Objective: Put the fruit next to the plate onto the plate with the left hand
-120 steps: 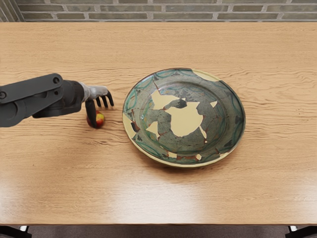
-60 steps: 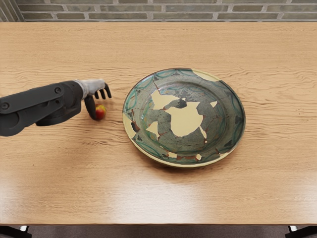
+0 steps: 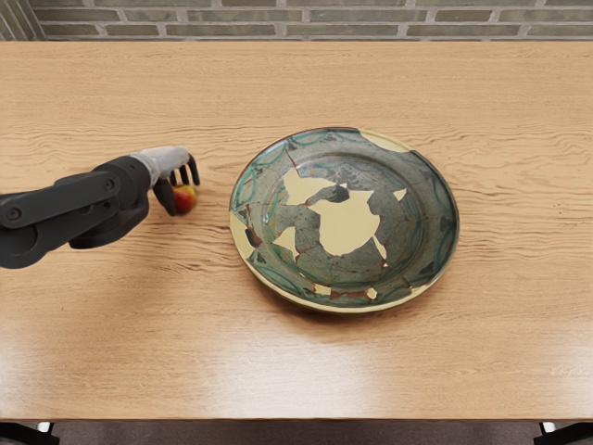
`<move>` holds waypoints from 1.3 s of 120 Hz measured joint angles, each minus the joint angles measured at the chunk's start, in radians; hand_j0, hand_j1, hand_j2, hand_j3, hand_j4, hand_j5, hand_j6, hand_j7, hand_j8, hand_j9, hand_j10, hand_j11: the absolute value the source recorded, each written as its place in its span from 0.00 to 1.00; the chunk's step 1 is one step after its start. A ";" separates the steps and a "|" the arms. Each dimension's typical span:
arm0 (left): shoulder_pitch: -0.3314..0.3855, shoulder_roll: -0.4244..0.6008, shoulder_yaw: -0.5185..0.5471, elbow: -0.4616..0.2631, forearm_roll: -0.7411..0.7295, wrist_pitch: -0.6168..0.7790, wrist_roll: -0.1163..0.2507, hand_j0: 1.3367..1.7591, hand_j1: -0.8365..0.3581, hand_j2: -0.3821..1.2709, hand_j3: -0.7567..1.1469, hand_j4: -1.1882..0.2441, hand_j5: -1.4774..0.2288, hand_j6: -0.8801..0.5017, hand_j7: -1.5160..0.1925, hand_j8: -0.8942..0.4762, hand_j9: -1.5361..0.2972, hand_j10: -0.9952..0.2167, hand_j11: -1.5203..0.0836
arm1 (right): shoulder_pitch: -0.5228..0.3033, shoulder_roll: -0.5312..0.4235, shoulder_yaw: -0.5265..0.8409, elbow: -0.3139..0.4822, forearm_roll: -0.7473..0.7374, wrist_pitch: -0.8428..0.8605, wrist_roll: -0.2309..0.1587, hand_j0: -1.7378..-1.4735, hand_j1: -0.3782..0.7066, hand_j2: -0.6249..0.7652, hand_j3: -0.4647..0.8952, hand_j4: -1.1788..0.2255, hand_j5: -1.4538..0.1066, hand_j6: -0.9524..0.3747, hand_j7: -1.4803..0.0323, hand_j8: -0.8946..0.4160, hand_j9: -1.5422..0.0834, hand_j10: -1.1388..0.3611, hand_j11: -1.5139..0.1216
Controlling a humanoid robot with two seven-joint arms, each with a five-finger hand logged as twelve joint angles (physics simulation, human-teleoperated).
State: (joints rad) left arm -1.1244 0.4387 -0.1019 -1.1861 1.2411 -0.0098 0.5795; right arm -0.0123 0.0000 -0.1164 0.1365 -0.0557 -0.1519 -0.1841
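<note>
One view only, from the head. Looks down at a slant from above the near edge of the desk point(image 3: 296, 371), facing across it toward the brick wall point(image 3: 296, 19) along the top. Sits fairly near: takes in the desk's whole depth, yet crops both its ends. Holds the plate point(image 3: 343, 222) just right of centre, with the left arm point(image 3: 65, 209) entering from the left edge.

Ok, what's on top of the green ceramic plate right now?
Nothing: the round green and cream plate shows only its cracked glaze. The small red and yellow fruit is left of it, partly covered by fingers of the left hand.
</note>
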 joint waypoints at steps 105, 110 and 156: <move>0.037 -0.009 -0.027 0.034 -0.012 -0.010 0.001 0.73 0.47 0.43 0.40 0.45 0.24 0.36 0.26 0.29 0.24 0.20 0.26 | 0.000 0.000 0.000 0.000 0.000 0.000 0.000 0.30 0.03 0.45 0.34 0.84 0.93 0.72 0.98 0.68 0.95 0.76 0.93; 0.036 -0.006 -0.030 0.034 -0.017 -0.016 0.001 0.73 0.48 0.42 0.40 0.45 0.23 0.36 0.26 0.29 0.24 0.20 0.25 | 0.000 0.000 0.000 0.000 0.000 0.000 0.000 0.30 0.03 0.45 0.34 0.84 0.93 0.72 0.98 0.68 0.95 0.76 0.93; -0.044 -0.002 -0.116 0.030 -0.045 -0.060 0.027 0.74 0.50 0.40 0.40 0.45 0.19 0.35 0.24 0.29 0.22 0.16 0.24 | 0.000 0.000 0.000 0.000 0.000 0.000 0.000 0.30 0.03 0.45 0.34 0.84 0.93 0.72 0.98 0.68 0.95 0.76 0.93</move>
State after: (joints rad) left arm -1.1681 0.4372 -0.2176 -1.1564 1.1961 -0.0694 0.6065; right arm -0.0123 0.0000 -0.1165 0.1365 -0.0558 -0.1519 -0.1841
